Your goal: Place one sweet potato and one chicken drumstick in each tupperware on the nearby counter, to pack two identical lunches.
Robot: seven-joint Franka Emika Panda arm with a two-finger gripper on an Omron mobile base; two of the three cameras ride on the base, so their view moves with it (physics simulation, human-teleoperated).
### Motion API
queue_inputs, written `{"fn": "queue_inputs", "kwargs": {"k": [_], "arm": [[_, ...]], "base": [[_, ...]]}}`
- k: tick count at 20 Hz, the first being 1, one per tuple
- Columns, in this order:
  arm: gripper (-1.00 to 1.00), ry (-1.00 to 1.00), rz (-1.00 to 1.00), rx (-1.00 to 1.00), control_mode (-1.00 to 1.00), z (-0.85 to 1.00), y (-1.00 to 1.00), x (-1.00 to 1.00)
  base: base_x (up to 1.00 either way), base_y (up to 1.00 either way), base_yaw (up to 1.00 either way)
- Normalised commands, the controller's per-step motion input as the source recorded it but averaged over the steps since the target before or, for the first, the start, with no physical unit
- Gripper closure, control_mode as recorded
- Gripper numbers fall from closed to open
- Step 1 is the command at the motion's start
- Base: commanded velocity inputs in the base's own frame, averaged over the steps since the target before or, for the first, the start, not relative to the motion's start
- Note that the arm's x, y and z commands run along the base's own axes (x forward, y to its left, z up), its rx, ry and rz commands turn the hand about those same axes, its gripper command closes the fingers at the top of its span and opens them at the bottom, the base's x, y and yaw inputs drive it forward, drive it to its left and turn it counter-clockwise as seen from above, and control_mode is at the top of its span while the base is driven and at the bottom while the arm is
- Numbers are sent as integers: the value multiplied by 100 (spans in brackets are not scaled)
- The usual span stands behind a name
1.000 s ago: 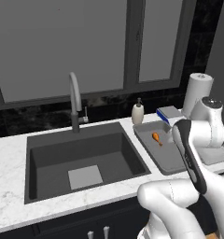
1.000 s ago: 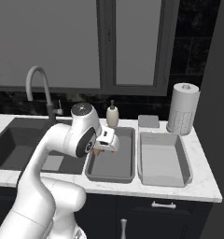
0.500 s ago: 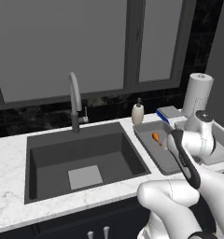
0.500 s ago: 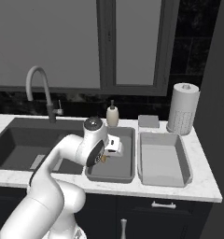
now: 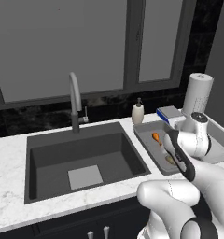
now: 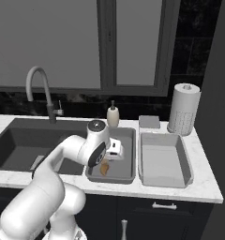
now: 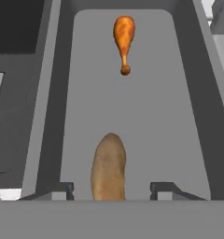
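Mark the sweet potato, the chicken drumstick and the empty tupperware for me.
sweet potato (image 7: 108,165): hand view, middle of its body.
chicken drumstick (image 7: 123,30): hand view, meaty end.
empty tupperware (image 6: 163,164): right base view, bare floor.

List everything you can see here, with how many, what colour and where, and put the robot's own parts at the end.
tupperware: two, grey, side by side on the counter right of the sink; the right one looks empty.
chicken drumstick: one, orange-brown, far end of the left tupperware.
sweet potato: one, tan, near end of the same tupperware, between the pincer tips.
counter: one, white marble-look.
sink: one, dark basin.
faucet: one, grey, behind the sink.
soap bottle: one, cream, behind the left tupperware.
paper towel roll: one, white, far right.
sponge: one, blue and white, beside the roll.
pincer: one, dark tips, open astride the sweet potato.
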Motion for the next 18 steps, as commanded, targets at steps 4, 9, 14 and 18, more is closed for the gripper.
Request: {"fn": "queue_inputs", "kwargs": {"k": [4, 9, 14, 18], "arm": [[-100, 0, 0, 0, -100, 1, 3, 4], [-100, -1, 0, -9, -100, 28, 47, -6], [-100, 0, -3, -12, -100, 65, 100, -25], [-100, 0, -12, 0, -100, 56, 87, -78]], "base": [[0, 0, 0], [0, 0, 0], [0, 0, 0], [0, 0, 0]]}}
